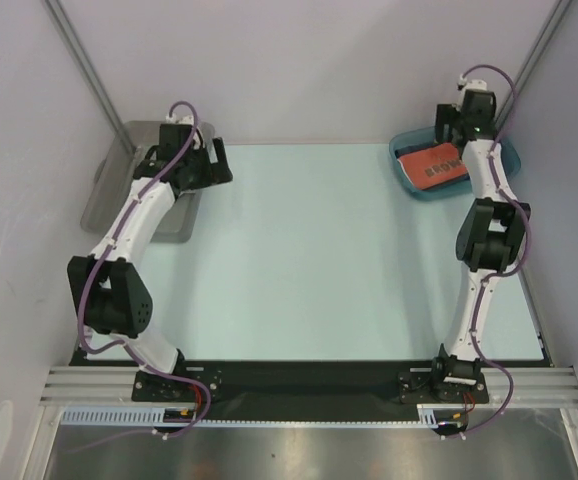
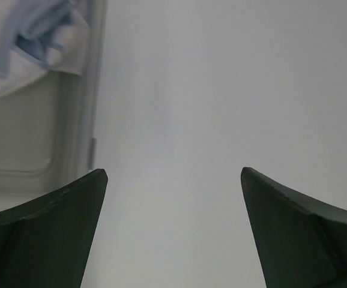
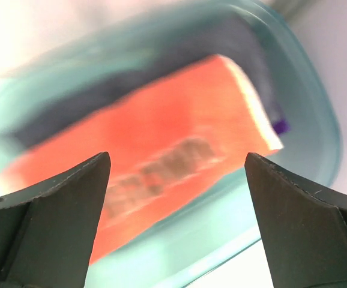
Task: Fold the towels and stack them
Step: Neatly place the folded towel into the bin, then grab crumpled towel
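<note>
Two arms are reaching toward the far corners of a pale desk (image 1: 309, 260). On the left, the left hand (image 2: 173, 174) is hanging with its jaws spread wide and nothing between them, over bare desk just beside the grey bin (image 2: 71, 138). A crumpled pale white and light-blue towel (image 2: 23, 48) is lying inside that bin, likely waiting its turn to be folded. On the right, the right hand (image 3: 178, 157) is hovering above the teal bin (image 3: 305, 90), jaws equally wide and empty. Below it, a folded orange-red towel (image 3: 161, 138) with dark lettering is resting flat on a dark grey-blue towel (image 3: 101, 96), seemingly the finished stack, so the hand appears to be standing clear of it.
</note>
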### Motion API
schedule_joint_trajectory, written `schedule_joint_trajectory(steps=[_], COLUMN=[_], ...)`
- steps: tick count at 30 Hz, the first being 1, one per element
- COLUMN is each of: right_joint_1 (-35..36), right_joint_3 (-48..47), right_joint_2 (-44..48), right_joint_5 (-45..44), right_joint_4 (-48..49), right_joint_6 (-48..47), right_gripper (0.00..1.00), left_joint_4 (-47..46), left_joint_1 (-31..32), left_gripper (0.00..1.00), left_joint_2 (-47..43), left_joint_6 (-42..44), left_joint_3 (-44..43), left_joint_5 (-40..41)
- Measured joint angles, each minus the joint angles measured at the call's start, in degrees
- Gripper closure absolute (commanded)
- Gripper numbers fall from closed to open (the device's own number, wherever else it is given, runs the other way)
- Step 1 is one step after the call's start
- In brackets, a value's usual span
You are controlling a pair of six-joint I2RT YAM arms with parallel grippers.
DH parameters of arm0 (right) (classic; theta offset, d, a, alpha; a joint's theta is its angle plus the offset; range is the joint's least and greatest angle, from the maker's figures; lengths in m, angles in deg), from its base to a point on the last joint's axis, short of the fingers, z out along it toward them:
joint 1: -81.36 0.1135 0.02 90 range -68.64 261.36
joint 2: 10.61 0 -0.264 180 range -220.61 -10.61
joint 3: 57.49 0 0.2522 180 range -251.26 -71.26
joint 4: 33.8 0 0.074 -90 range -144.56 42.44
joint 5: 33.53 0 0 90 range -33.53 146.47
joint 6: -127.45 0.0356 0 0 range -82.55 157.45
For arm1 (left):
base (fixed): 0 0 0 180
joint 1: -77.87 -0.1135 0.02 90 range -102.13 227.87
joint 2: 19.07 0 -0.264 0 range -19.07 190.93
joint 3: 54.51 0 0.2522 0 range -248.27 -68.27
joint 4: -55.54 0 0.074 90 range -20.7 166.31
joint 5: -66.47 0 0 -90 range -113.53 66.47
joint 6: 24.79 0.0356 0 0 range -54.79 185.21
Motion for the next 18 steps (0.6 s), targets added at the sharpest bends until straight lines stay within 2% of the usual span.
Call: schedule_joint_trajectory(steps=[5, 10, 12, 15, 18], right_joint_1=[8.98, 15.96, 17.68, 20.37, 22.93], right_joint_3=[5.25, 22.95, 27.82, 34.84, 39.06], right_joint_2=[11.37, 28.98, 32.79, 36.46, 35.93], right_joint_5=[0.24, 8.11, 10.38, 13.16, 15.17], right_joint_4=[-1.88, 1.86, 4.04, 6.23, 6.67], right_joint_6=[4.81, 11.19, 12.81, 14.69, 15.96], right_gripper=[0.00, 0.00, 0.00, 0.00, 0.00], left_joint_4=[0.35, 2.08, 3.13, 3.56, 4.37], left_joint_1=[-3.30, -9.94, -12.59, -15.45, -17.20], left_gripper=[0.01, 0.24, 0.31, 0.30, 0.30], left_joint_2=[2.25, 12.76, 17.99, 24.81, 30.77], left_joint_6=[1.95, 2.34, 2.67, 3.67, 4.35], left_joint_3=[-6.58, -15.74, -18.53, -21.46, -25.42], left_joint_5=[9.75, 13.49, 13.64, 13.11, 11.91])
